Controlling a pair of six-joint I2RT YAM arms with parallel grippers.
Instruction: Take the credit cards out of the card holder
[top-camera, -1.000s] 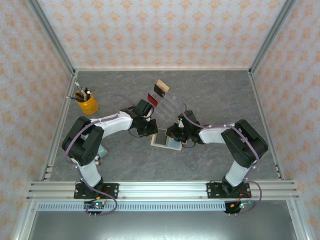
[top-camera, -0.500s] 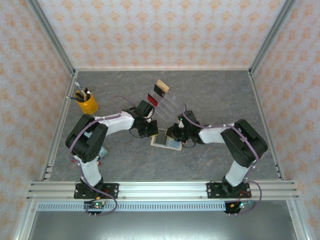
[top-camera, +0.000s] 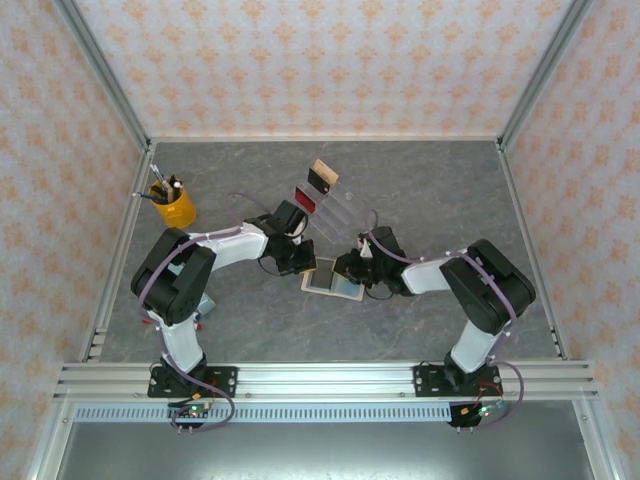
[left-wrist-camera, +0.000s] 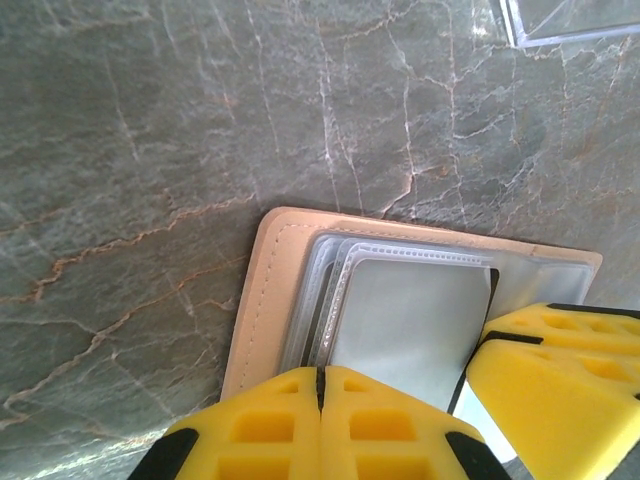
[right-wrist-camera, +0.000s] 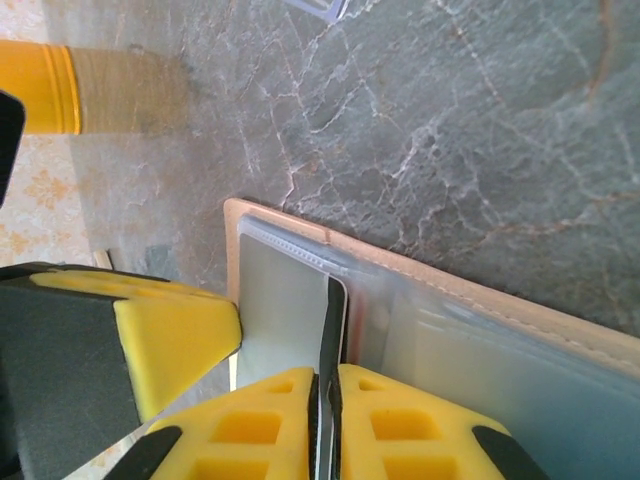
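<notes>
The card holder (top-camera: 330, 282) lay open on the worktop (top-camera: 420, 190) between the arms. The left gripper (left-wrist-camera: 320, 395) was closed, apparently pinning its edge. The right gripper (right-wrist-camera: 325, 400) straddled a dark-edged card (left-wrist-camera: 410, 320) in its pocket. Extraction seemed about to start; next would likely be a steady pull clear of the sleeve.

There are two arms, a left arm (top-camera: 225, 243) and a right arm (top-camera: 440, 270), one open tan card holder (top-camera: 331, 281), one clear acrylic stand (top-camera: 346, 209), one yellow cup (top-camera: 178, 211) of pens (top-camera: 165, 186), and three credit cards: one red card (top-camera: 305, 203), one tan card (top-camera: 322, 176) and one dark card (right-wrist-camera: 336, 320).
</notes>
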